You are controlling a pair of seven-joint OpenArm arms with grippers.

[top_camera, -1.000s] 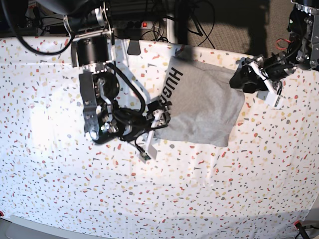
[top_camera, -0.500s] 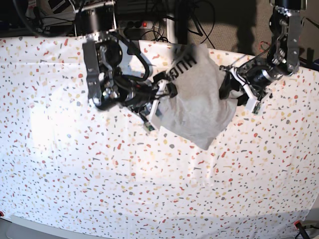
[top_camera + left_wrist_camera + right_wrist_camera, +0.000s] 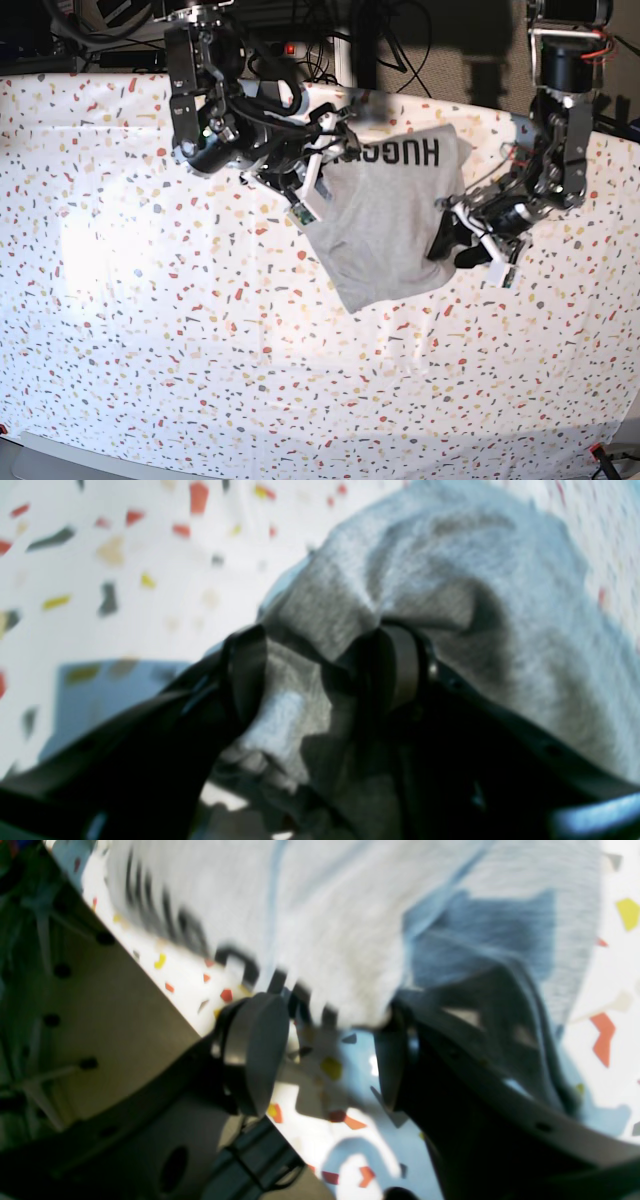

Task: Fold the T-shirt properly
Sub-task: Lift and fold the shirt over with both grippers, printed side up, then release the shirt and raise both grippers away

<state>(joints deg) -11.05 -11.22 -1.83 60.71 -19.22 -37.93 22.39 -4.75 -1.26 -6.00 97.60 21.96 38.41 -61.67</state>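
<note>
A: Over the speckled tablecloth, toward the far side, the T-shirt lies as a partly folded grey bundle, "HUGG" lettering facing up along its far edge. Which step?

B: Judged mid-fold, or a reposition of the folded stack. The left gripper has its fingers clamped on a bunched fold of grey fabric; cloth fills the gap between them and drapes over the right-hand finger.

A: And the right gripper?

B: Fingers apart. The tablecloth shows through the gap, and the shirt's lettered edge sits just at the tips. The wrist view is blurred, but the gripper is holding that edge up off the table.

A: Position in the base view?

B: The right gripper is at the bundle's lettered corner, and the left gripper at the opposite side edge. The shirt's near corner hangs free and is skewed.

A: Next move calls for?

B: Probably the right gripper must keep hold of its corner while the left arm sets its edge down square. Risk: a one-sided hold lets the stack twist.
</note>
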